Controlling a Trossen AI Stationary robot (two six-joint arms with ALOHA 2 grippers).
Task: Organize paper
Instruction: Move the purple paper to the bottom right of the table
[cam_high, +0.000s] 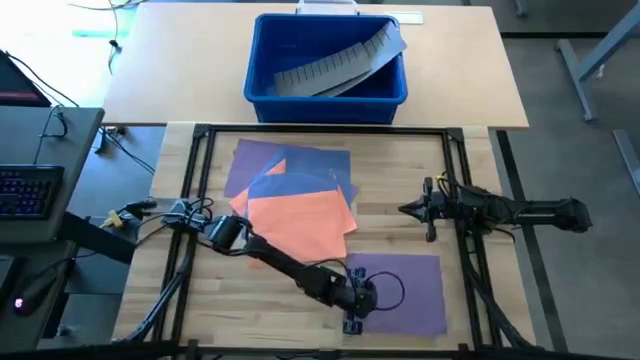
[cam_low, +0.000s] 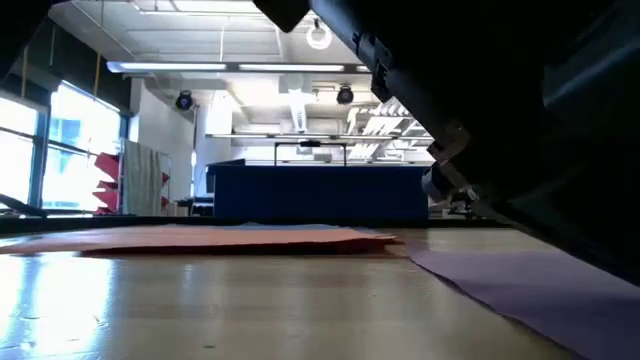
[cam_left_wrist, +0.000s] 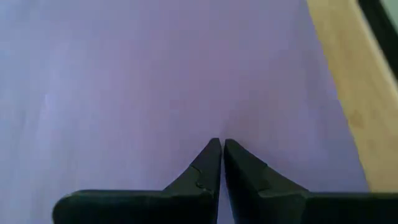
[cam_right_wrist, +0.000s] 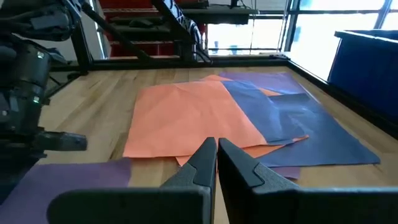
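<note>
Left gripper (cam_high: 354, 303): lower centre of the high view, arm reaching in from the left edge; tips pressed down on the single purple sheet (cam_high: 405, 292). Left wrist view shows the two fingers (cam_left_wrist: 208, 163) closed to a hairline gap, with purple paper filling the frame beneath them. Nothing visibly pinched between them; looks like a press, not a grasp.

Right gripper (cam_high: 408, 209): right of centre in the high view, clear of all paper, pointing toward the pile. Fingers drawn together, holding nothing, by the right wrist view. Waiting.

Single purple sheet: lies flat alone, lower right of the high view, apart from the pile; in the low view it shows at lower right.

Paper pile (cam_high: 295, 195): centre of the high view. Orange sheet (cam_high: 300, 222) on top, blue and purple sheets fanned out skewed underneath, corners sticking out at different angles.

Blue bin (cam_high: 265, 85): top centre, on the far table, with a grey ridged strip (cam_high: 335, 65) inside. No paper in it.

Progress, as judged: early. One sheet separated out; pile not squared or sorted.

Left to do: probably align that sheet, then deal with the overlapping orange, blue and purple ones.
</note>
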